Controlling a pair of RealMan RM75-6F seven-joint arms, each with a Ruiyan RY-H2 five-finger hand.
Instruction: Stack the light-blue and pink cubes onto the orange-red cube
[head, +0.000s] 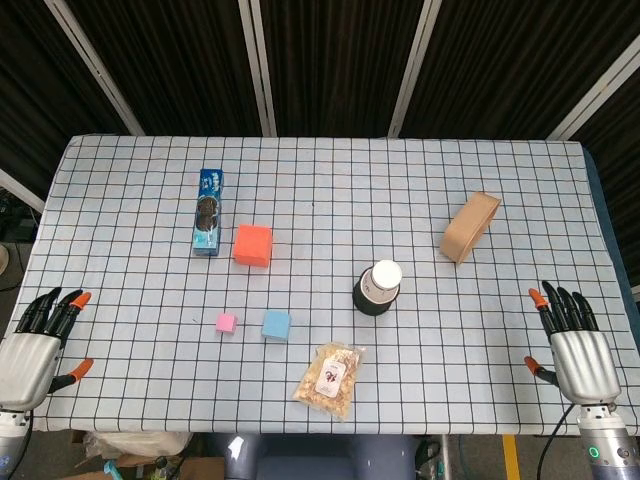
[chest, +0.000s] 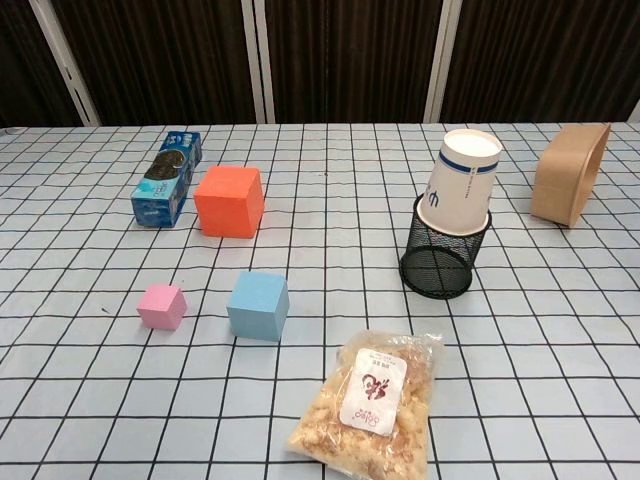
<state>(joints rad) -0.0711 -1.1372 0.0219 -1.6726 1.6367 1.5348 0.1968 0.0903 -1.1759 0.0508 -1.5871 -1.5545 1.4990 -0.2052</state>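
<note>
The orange-red cube (head: 253, 245) (chest: 229, 201) sits left of the table's middle. Nearer the front lie the small pink cube (head: 226, 322) (chest: 162, 306) and, just to its right, the light-blue cube (head: 276, 325) (chest: 258, 305), a short gap apart. My left hand (head: 38, 345) hovers over the table's front-left corner, fingers spread and holding nothing. My right hand (head: 573, 345) hovers over the front-right corner, also spread and holding nothing. Both hands are far from the cubes and appear only in the head view.
A blue cookie box (head: 208, 224) (chest: 167, 189) lies left of the orange-red cube. A paper cup (head: 380, 286) (chest: 459, 180) sits upside down in a black mesh holder (chest: 440, 259). A snack bag (head: 331, 379) (chest: 372, 400) lies at the front, a tan container (head: 470, 226) (chest: 571, 171) far right.
</note>
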